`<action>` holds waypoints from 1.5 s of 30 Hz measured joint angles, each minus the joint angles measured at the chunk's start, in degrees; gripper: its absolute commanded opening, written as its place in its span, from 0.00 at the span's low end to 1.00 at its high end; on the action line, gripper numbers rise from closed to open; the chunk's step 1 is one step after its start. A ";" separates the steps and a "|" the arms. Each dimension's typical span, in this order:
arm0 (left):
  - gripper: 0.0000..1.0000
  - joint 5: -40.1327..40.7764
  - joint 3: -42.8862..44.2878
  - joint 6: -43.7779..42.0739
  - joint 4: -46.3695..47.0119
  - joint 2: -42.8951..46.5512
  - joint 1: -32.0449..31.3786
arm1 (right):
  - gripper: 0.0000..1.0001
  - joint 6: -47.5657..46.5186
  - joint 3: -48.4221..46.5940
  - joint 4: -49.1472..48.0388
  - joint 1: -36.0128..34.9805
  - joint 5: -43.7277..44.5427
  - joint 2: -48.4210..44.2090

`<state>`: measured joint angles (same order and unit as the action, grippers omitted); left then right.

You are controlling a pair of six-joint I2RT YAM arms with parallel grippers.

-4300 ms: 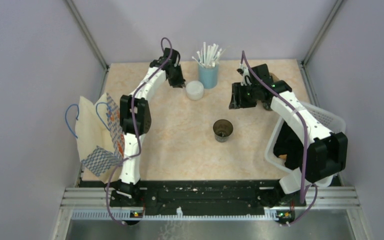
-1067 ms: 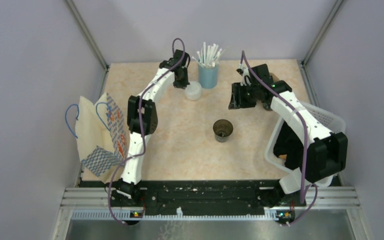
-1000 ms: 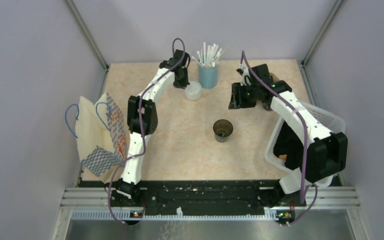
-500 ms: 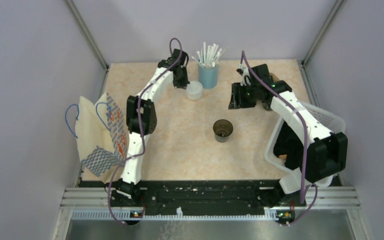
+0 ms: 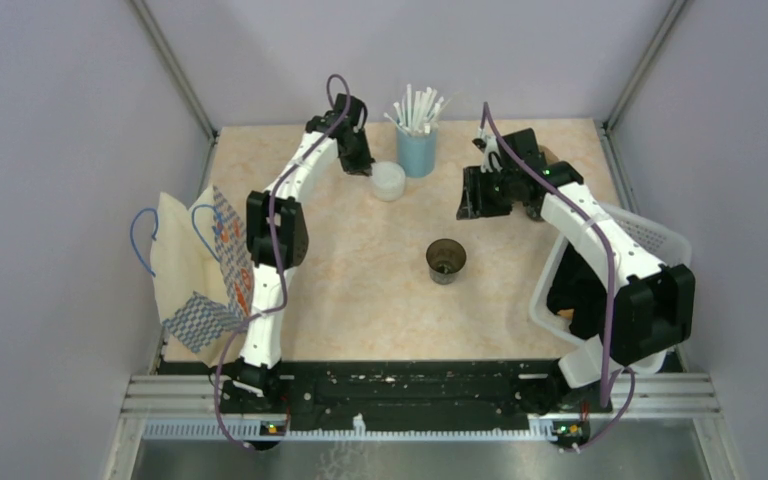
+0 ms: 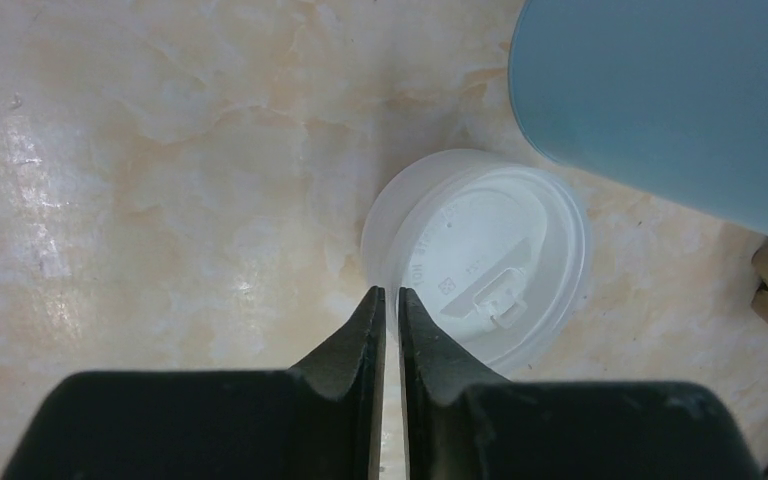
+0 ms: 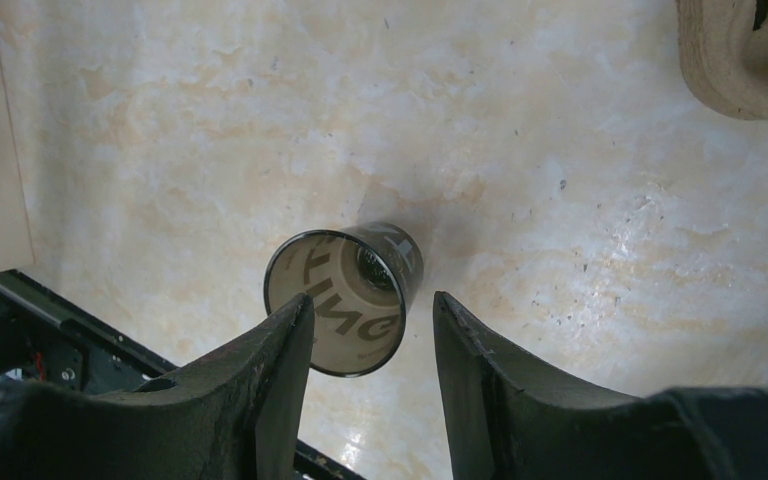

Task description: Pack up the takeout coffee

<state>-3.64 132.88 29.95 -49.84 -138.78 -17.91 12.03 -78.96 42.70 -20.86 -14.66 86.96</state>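
The dark brown cup [image 5: 446, 260] stands upright and open in the middle of the table; it also shows in the right wrist view [image 7: 345, 298]. The round white lid [image 5: 389, 181] lies by the light-blue straw cup [image 5: 417, 150]. In the left wrist view my left gripper [image 6: 387, 292] has its fingers nearly together over the near rim of the lid [image 6: 480, 265], with the rim between the tips. In the top view the left gripper [image 5: 358, 160] sits just left of the lid. My right gripper [image 7: 372, 300] is open and empty, held high behind the cup [image 5: 475, 195].
A patterned paper bag [image 5: 200, 265] lies at the left edge. A white basket [image 5: 650, 240] stands at the right edge by the right arm. A tan cardboard-like thing [image 7: 745, 50] sits at the back right. The straw cup's wall [image 6: 660, 90] is close to the left gripper.
The left arm shifted slightly right beside the lid, then drew back slightly to the left. The lid has stayed about where it was. The right arm and the cup have not moved.
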 measured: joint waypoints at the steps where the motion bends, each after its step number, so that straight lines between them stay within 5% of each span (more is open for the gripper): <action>1: 0.17 -0.04 0.00 -0.07 0.02 0.00 -0.02 | 0.48 0.00 0.24 -0.17 0.00 0.00 -0.02; 7: 0.19 0.55 -0.02 -1.55 -0.20 0.57 -0.26 | 0.48 0.00 0.61 -0.17 0.00 0.00 -0.11; 13: 0.45 0.94 -2.82 -6.99 2.51 4.85 -1.90 | 0.48 0.00 0.61 -0.22 0.00 -0.02 -0.11; 23: 0.43 -2.34 -1.38 -12.28 6.64 5.92 -8.98 | 0.48 0.00 0.61 -0.26 0.00 0.00 -0.11; 45: 0.36 -4.55 0.42 -13.68 7.39 -1.44 -8.07 | 0.48 0.00 0.61 -0.24 0.00 0.02 -0.11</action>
<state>-8.19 133.29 16.27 -42.46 -140.22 -25.98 12.03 -78.35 42.46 -20.86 -14.63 86.85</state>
